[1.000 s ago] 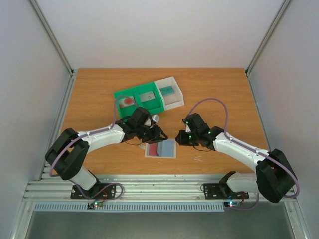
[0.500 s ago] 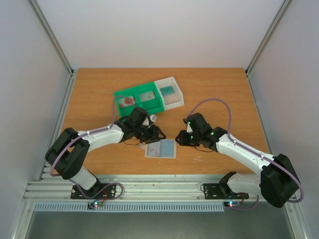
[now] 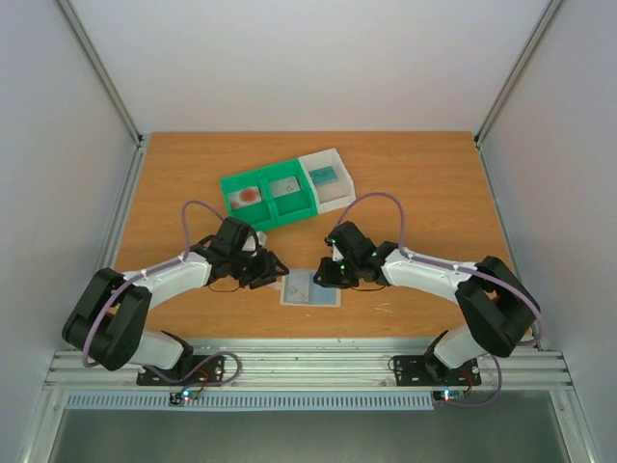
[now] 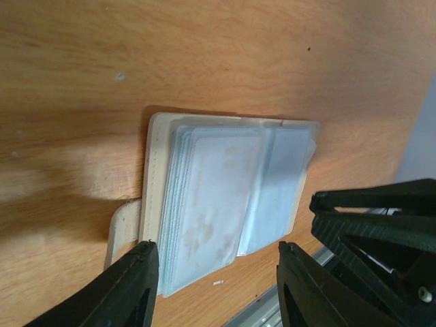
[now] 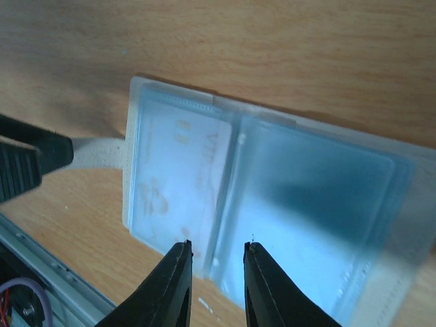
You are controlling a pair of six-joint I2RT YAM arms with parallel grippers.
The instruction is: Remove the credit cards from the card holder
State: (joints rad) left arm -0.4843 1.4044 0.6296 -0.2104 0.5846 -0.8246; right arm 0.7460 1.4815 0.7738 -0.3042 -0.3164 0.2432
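Note:
The card holder (image 3: 310, 288) lies open on the table, a beige sleeve with clear plastic pockets spread like a book. In the left wrist view the holder (image 4: 211, 197) shows its tab (image 4: 125, 228) at the left. A pale card (image 5: 178, 167) sits inside the left pocket. My left gripper (image 3: 271, 271) is open and empty at the holder's left edge, its jaws wide apart (image 4: 216, 276). My right gripper (image 3: 322, 276) hovers over the pockets, jaws narrowly apart with nothing between them (image 5: 218, 252). A white card with a red circle (image 3: 249, 195), a grey card (image 3: 285, 187) and a teal card (image 3: 324, 175) lie in the trays.
A green two-compartment tray (image 3: 265, 209) and a white open tray (image 3: 337, 193) stand side by side behind the arms. The table's front edge and metal rail (image 3: 308, 359) lie just in front of the holder.
The red and dark page on the holder has given way to pale clear pockets. My left gripper has moved left off the holder. My right gripper has moved left over it.

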